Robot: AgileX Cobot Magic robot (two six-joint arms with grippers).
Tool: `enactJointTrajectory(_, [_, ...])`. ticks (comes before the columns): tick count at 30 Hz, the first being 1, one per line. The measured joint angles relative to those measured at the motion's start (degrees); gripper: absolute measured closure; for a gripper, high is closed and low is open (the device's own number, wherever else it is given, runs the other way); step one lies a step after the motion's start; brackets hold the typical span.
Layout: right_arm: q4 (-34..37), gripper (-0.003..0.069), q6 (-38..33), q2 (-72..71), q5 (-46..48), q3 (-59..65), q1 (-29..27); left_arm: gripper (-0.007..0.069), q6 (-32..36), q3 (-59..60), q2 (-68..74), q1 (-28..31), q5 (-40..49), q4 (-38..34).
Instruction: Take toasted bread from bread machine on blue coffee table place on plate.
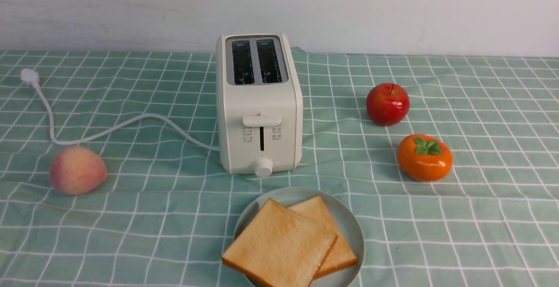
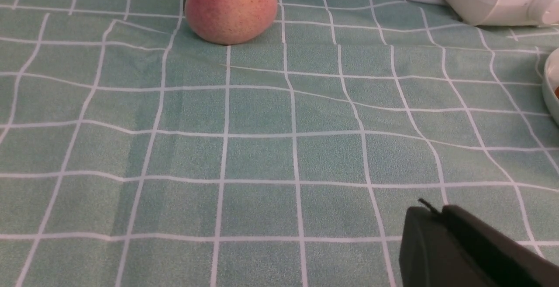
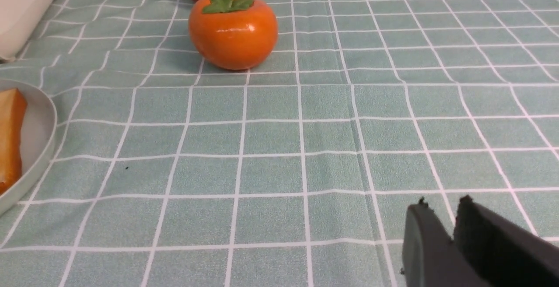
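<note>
Two slices of toasted bread lie overlapping on the plate [image 1: 351, 223] at the front centre: the upper slice [image 1: 279, 243] and the lower slice [image 1: 327, 230]. The bread machine [image 1: 260, 103] stands just behind the plate on the blue coffee table [image 1: 131, 217]; both its slots look empty. Neither arm shows in the front view. My left gripper [image 2: 430, 210] is shut and empty, low over bare cloth left of the plate [image 2: 551, 86]. My right gripper [image 3: 443, 204] is a little open, empty, over cloth right of the plate [image 3: 41, 134] and toast [image 3: 11, 134].
A peach [image 1: 77, 170] sits at the left, and the white cord [image 1: 109, 127] runs from the toaster to a plug [image 1: 29, 77]. A red apple [image 1: 387, 103] and an orange persimmon [image 1: 424, 157] sit at the right. A white wall stands behind the table.
</note>
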Motion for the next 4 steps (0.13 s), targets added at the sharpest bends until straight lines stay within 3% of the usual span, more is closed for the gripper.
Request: enactJointTrajectory(4, [0.00, 0.0540, 0.00, 0.00, 0.00, 0.00, 0.00, 0.0596, 0.00, 0.00, 0.00, 0.00, 0.00, 0.00])
